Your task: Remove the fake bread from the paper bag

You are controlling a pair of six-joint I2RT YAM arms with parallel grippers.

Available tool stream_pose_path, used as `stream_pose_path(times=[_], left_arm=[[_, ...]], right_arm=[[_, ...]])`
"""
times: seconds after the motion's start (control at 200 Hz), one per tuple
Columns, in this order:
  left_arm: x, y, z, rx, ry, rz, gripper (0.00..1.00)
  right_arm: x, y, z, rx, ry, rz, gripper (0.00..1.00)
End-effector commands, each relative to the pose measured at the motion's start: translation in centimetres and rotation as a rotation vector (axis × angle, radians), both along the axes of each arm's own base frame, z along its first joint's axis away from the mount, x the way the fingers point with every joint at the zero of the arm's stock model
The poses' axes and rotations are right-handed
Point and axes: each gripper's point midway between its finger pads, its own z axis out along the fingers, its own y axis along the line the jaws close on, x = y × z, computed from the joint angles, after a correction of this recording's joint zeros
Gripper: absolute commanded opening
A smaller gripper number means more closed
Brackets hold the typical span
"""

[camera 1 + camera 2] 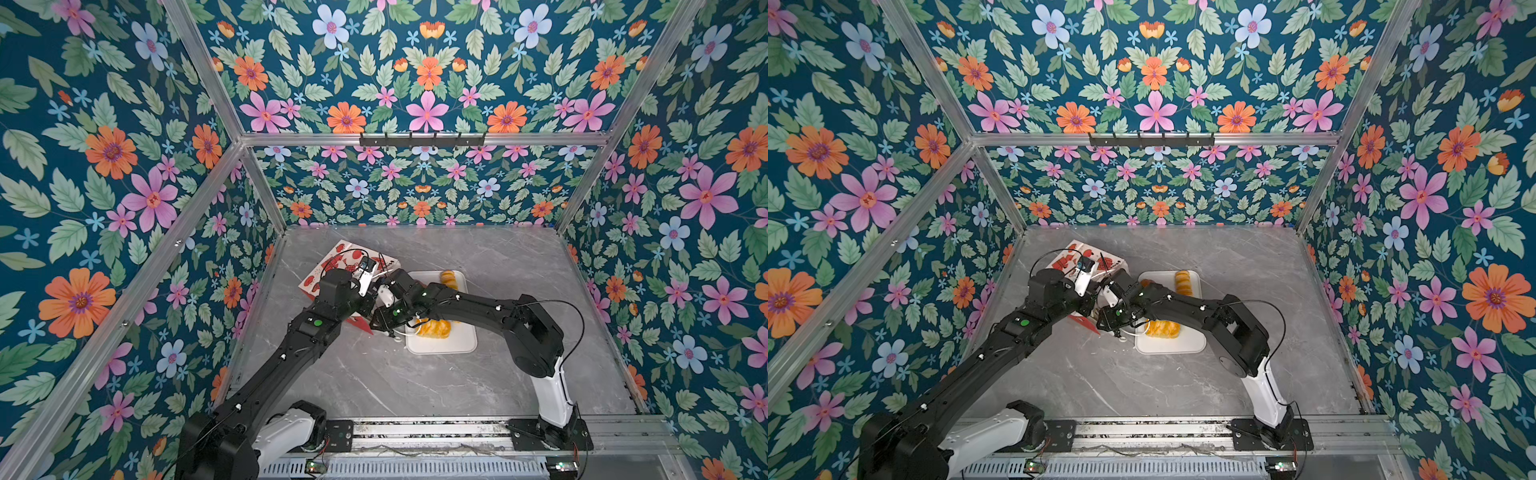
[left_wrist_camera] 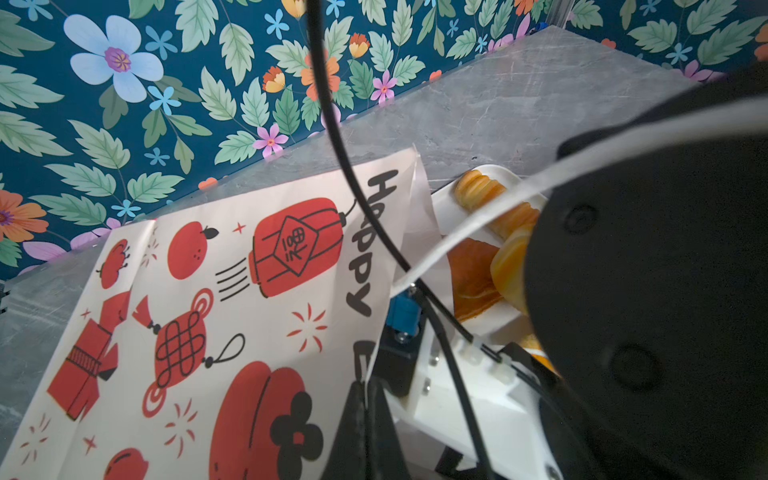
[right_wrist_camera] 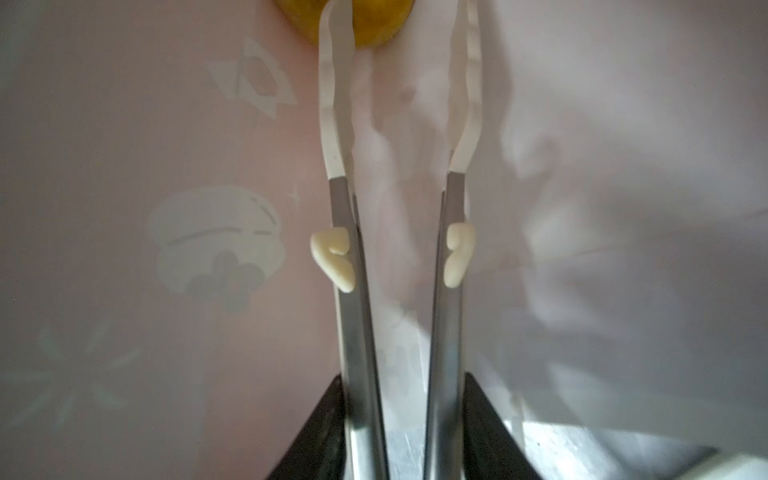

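Floral wallpaper closes in a grey marble table [image 1: 415,386], where the paper bag [image 1: 332,266] sits tilted just beside a white tray [image 1: 461,345]. Your left gripper [image 2: 368,415] is closed, apparently pinching the bag's rim. Your right gripper [image 3: 401,25] is deep inside the bag, holding metal tongs, their arms apart with nothing between them. One tip overlaps a yellow piece [image 3: 382,20] of the fake bread that lies just beyond.

Expect that piece to be light, hard and glossy, so it will likely slip or roll if you squeeze a curved end. Take it across its middle and close gently. The bag is thin paper and will crumple or slide if you drag against its wall.

Count one bag, one tray and one piece in the bag. On the tray both top views show a ridged roll [image 1: 449,279] and a striped roll [image 1: 436,328]. The left wrist view adds an orange-brown piece [image 2: 473,282] beside another yellow one, and the arm hides the rest.
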Motion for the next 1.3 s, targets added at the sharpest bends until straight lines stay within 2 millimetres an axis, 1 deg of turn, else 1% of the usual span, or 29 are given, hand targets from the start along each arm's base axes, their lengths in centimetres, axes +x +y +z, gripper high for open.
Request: stream_pose_path(times=[0.0,0.155,0.37,0.465,0.665,0.875,1.07,1.295], left_arm=[[-0.5,-1.3,0.7,-0.054,-0.004,-0.058,0.0],[-0.6,-1.6,0.3,-0.053,0.005,-0.068,0.0],[-0.7,-2.2,0.3,-0.067,0.012,-0.084,0.0],[-0.8,-2.3,-0.2,-0.064,0.024,-0.09,0.0],[-1.1,-2.0,-0.7,-0.046,0.036,-0.082,0.0],[-1.8,-2.1,-1.8,-0.041,0.077,-0.1,0.0],[-1.9,-2.2,-1.8,-0.052,0.08,-0.106,0.0],[-2.0,-2.7,-1.8,-0.068,0.087,-0.12,0.0]], right_arm=[[0.8,1.0,1.7,0.067,-0.063,0.001,0.41],[1.2,1.1,3.0,0.112,-0.101,-0.013,0.42],[1.5,1.7,3.0,0.128,-0.106,-0.008,0.42],[1.7,1.8,3.1,0.132,-0.11,-0.012,0.42],[1.5,1.3,4.4,0.16,-0.13,-0.017,0.41],[1.8,1.1,4.6,0.171,-0.126,-0.026,0.42],[1.9,1.7,5.1,0.211,-0.125,-0.016,0.42],[2.7,2.5,4.4,0.216,-0.129,-0.026,0.42]])
